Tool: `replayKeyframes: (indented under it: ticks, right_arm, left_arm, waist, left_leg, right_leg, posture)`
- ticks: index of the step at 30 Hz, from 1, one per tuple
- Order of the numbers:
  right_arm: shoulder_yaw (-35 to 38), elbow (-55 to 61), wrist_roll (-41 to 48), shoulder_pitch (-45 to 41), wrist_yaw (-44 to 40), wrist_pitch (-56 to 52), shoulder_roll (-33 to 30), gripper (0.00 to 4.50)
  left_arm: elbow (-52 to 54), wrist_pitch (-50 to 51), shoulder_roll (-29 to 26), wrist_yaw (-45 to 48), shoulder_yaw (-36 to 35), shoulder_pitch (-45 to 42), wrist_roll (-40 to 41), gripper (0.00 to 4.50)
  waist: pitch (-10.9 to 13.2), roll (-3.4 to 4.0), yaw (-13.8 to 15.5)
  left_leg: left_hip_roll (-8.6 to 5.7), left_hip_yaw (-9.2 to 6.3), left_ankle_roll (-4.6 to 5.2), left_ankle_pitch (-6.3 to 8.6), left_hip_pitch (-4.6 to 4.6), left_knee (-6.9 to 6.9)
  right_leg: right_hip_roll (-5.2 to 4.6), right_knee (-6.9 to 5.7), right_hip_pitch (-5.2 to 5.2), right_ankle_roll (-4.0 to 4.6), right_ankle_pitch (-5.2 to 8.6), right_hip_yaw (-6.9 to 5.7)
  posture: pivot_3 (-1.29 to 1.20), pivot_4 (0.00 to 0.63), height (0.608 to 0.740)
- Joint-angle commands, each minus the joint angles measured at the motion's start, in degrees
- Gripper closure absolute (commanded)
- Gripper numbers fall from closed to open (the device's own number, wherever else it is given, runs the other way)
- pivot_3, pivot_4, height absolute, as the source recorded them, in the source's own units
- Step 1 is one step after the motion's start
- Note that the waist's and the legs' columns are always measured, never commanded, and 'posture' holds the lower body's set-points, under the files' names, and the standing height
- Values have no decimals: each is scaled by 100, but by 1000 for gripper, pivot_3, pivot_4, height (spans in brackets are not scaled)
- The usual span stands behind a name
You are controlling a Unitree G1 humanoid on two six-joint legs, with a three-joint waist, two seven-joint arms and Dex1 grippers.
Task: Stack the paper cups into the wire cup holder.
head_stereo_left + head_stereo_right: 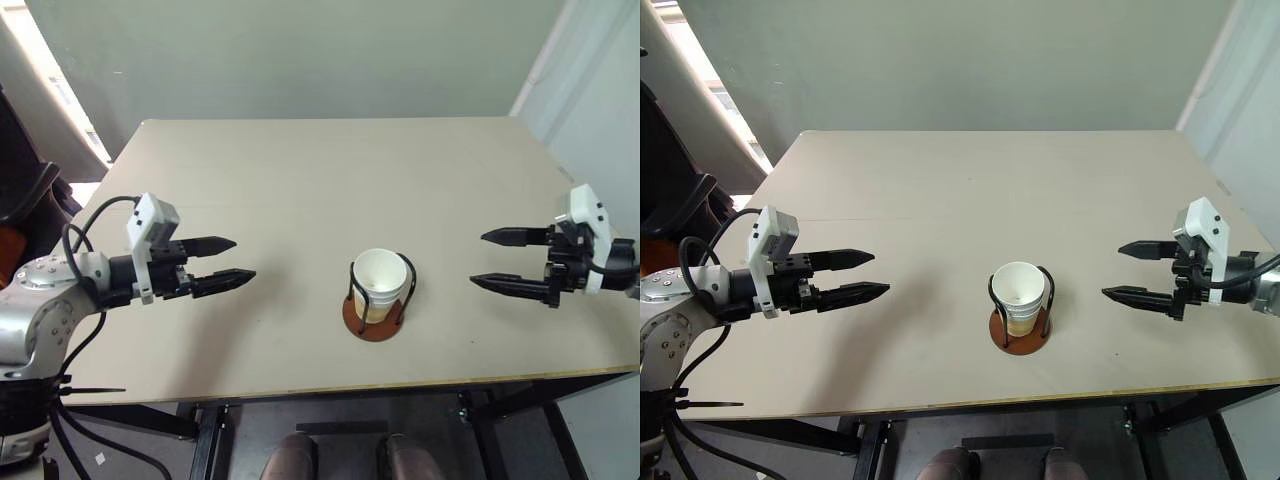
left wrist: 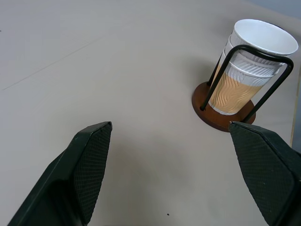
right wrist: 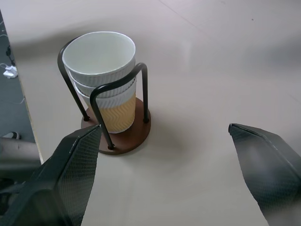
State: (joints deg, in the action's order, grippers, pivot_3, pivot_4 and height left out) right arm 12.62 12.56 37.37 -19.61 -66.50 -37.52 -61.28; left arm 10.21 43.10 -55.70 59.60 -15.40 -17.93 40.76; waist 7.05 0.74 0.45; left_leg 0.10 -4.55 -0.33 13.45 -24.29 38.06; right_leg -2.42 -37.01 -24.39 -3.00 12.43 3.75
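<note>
Paper, thin and pale yellow-tan below white ribbed rims, makes up the paper cups (image 1: pixel 380 284), which stand nested one inside another in the wire cup holder (image 1: pixel 377 312) at the lower centre of the left eye frame, near the front edge of the tabletop (image 1: pixel 300 180). The wrist views show at least three rims stepped one above the next, so the stacking looks finished, as far as can be judged.

Such cups should be very light and easily crushed; a squeeze across the open mouth would likely buckle the wall. The safer hold would be gentle, on the stiffer rolled rim or on the doubled wall just beneath it, and the nested layers make the stack firmer than a single cup. The two black wire arches fence the stack, but it can be reached from above or through the gaps at the sides.

Its long axis runs upright, mouth opening upward, narrow end down on the reddish-brown disc base, with a slight lean at most.

At mid-left of the frame the left gripper (image 1: pixel 228 262) hovers with jaws spread and empty, well apart from the holder. At mid-right the right gripper (image 1: pixel 497 259) mirrors it, jaws spread, empty, pointing inward.
</note>
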Motion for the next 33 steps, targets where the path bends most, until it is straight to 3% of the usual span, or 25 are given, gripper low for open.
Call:
replayKeyframes:
  ticks: [1,33]
  right_arm:
    - [192,73,25,-55,-56,69,-74,0]
    - [-24,-186,-209,-334,-175,235,-9,0]
  left_arm:
    - [160,9,-39,-30,-74,-97,32,266]
    - [265,-71,5,-150,-127,84,-7,266]
  waist:
    - [0,0,0]
    - [1,-1,0]
  left_leg:
    - [0,0,0,0,0,0]
    - [0,-1,-5,5,0,-4]
  right_leg:
    - [0,0,0,0,0,0]
    - [0,3,-1,5,3,2]
  posture:
    - [0,150,740]
    - [0,150,740]
